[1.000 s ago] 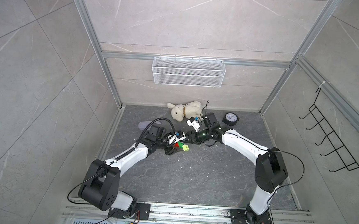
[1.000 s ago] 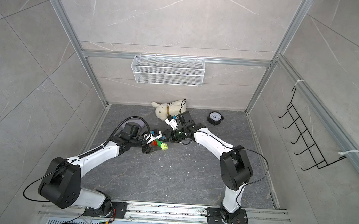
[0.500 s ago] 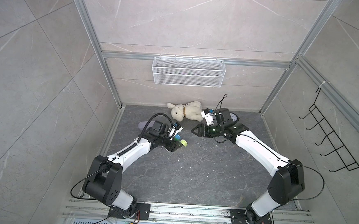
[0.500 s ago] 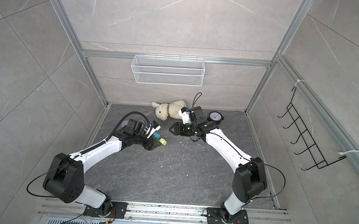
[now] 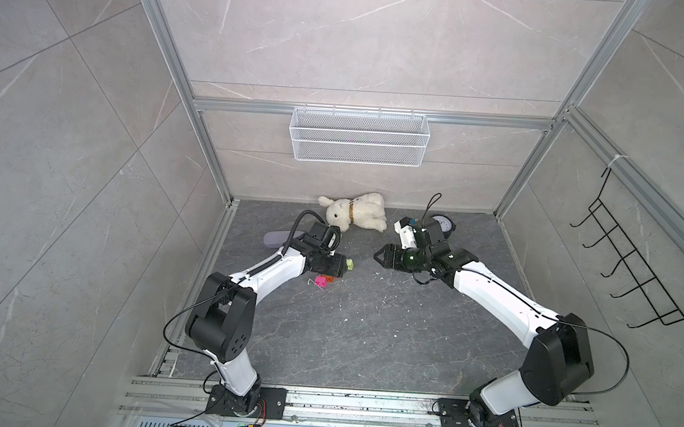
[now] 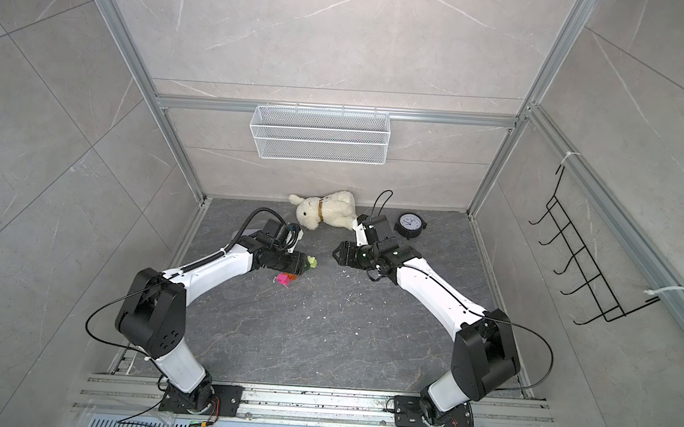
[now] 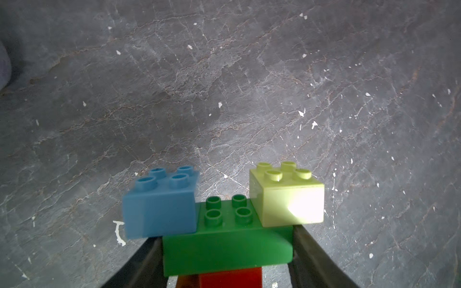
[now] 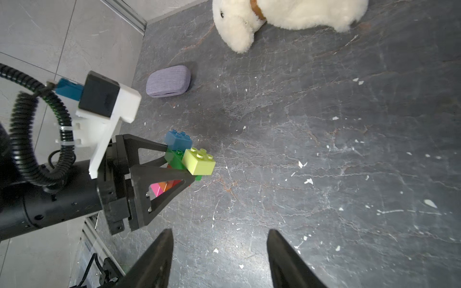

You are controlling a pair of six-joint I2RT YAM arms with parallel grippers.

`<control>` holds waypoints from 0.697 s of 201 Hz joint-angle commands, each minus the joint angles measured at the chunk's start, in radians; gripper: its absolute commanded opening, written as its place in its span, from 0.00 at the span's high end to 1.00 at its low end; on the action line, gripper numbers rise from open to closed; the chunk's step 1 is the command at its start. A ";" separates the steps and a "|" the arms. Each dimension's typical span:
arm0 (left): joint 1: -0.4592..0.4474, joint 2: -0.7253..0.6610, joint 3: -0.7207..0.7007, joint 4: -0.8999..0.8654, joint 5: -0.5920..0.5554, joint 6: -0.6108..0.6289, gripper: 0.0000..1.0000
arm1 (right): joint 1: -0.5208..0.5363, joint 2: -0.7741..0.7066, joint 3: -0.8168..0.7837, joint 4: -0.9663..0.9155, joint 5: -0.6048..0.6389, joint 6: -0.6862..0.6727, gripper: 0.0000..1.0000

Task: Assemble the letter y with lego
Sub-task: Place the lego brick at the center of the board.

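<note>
Floor: dark grey stone [image 5: 366, 325] flecked with white chips, pale tiled walls [image 5: 72, 145] on 3 sides, in both top views.
Basket [image 5: 357, 142]: white wire, hung on the back wall.
Rack [image 5: 633, 273]: black hooks on the right-hand wall.
Rabbit [image 5: 356, 213]: white plush lying on its side by the back wall.
Clock [image 6: 409, 223]: small round dial on the floor near the rabbit, behind my right wrist.
Case [image 5: 275, 239]: purple, partly hidden behind my left arm.
My left gripper [image 5: 342, 265], from above: low over the floor. The lego y [image 5: 348, 264] is at its tip, with a pink end showing just beside the arm.
My right gripper [image 5: 376, 256], from above: points at the left one across a gap of bare floor.
Left wrist view, lego y: the green bar [image 7: 224, 246] is clamped between my 2 black fingers [image 7: 139, 264].
Left wrist view, arms: the blue brick [image 7: 159, 207] sits on 1 end of the bar and the yellow-green brick [image 7: 287, 199] on the other, with 4 bare studs between them.
Left wrist view, stem: the red brick [image 7: 229, 279] is under the bar's middle, cut off by the frame edge.
Right wrist view, my right gripper [image 8: 219, 239]: released, its 2 fingers spread with only floor between them.
Right wrist view, my left gripper [image 8: 179, 163]: clenched on the green bar. The orange brick [image 8: 166, 185] and pink brick [image 8: 156, 190] run back under its fingers.
Right wrist view, stem end: I cannot tell whether it touches the floor.
Right wrist view, beyond: the case [image 8: 168, 81] and the rabbit [image 8: 274, 17].
</note>
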 commanded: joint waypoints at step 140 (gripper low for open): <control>-0.065 0.181 0.130 -0.046 -0.192 -0.321 0.51 | 0.001 -0.129 -0.185 0.142 0.031 0.091 0.38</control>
